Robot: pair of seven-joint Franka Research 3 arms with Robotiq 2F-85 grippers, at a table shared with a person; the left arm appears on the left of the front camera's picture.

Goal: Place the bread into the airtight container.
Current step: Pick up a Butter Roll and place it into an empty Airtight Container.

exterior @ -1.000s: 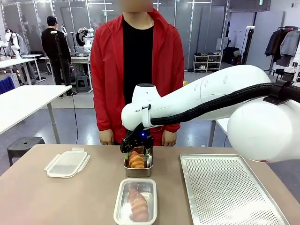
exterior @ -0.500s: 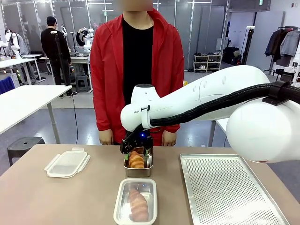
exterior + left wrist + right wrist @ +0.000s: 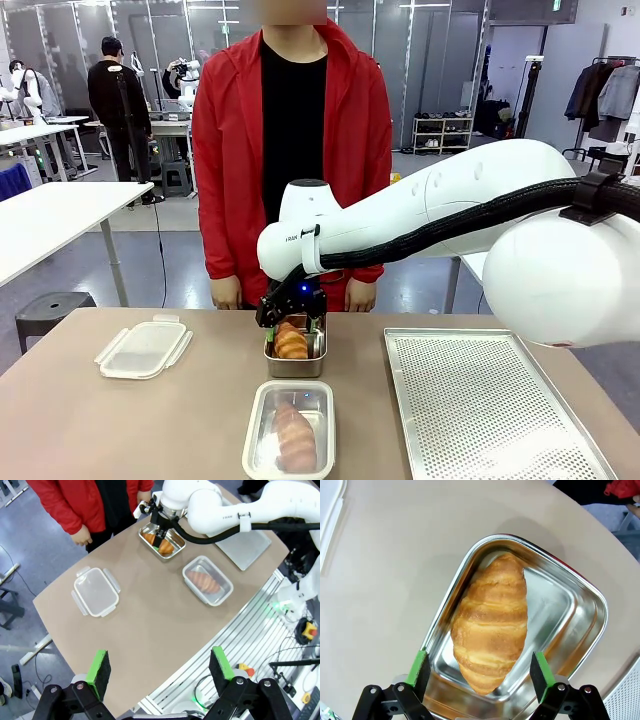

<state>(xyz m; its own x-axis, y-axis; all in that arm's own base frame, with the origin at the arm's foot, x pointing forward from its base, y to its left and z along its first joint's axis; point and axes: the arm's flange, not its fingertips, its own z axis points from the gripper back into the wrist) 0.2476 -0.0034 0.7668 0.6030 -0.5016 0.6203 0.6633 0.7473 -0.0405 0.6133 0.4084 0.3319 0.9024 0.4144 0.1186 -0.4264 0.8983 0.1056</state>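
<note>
Right gripper (image 3: 291, 322), jaws apart, hovers over a croissant (image 3: 491, 623) in a steel tray (image 3: 576, 611) mid-table. Another croissant (image 3: 294, 436) fills the clear container (image 3: 258, 415) at the near edge.

Table (image 3: 120, 420) carries lid (image 3: 143, 348), tins, tray (image 3: 490, 410).

Tin (image 3: 580, 610): polished metal, mirror-glossy. Bread (image 3: 492, 620): golden, ridged crust, faint sheen. Table (image 3: 385, 580): matt tan, smooth. Container (image 3: 262, 412): clear glossy plastic. Lid (image 3: 95, 591): translucent plastic. Tray (image 3: 480, 400): perforated dull metal. Pads (image 3: 418, 666): matt green.
</note>
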